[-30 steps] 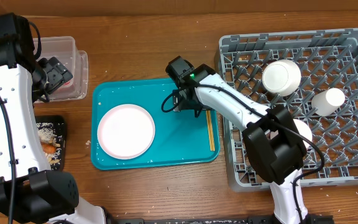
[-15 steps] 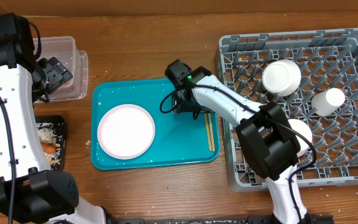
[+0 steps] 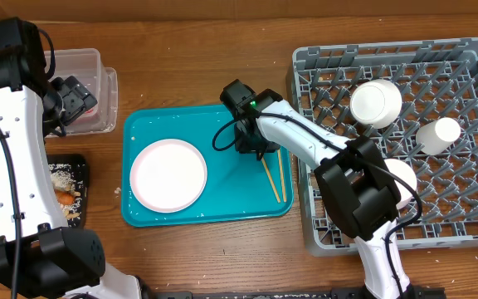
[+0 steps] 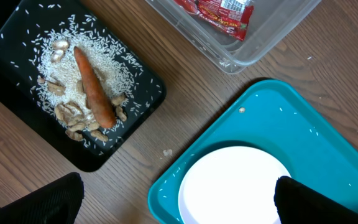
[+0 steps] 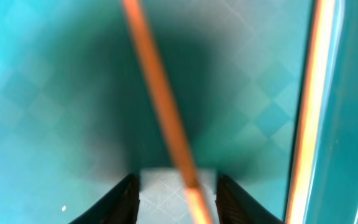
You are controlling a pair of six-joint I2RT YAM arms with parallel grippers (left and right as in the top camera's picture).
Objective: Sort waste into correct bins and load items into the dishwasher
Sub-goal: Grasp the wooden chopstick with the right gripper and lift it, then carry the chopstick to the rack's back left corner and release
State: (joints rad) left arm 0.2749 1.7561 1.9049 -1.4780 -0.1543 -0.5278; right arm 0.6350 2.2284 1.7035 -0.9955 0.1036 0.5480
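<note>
Right hand (image 3: 254,148) low over teal tray (image 3: 173,123), fingers narrowed either side of one chopstick (image 5: 160,106); grip unclear. That stick lies slanted. Second chopstick (image 3: 283,174) hugs tray's 3 o'clock rim, dish rack (image 3: 309,62) just beyond. Bare tray floor between sticks and plate (image 3: 168,174). Left hand (image 4: 176,202) spread wide.

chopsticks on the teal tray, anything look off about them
Yes. One chopstick lies straight along the teal tray's right edge, but the other chopstick is skewed, so they form a V. Its middle sits between the right gripper's fingers.
</note>
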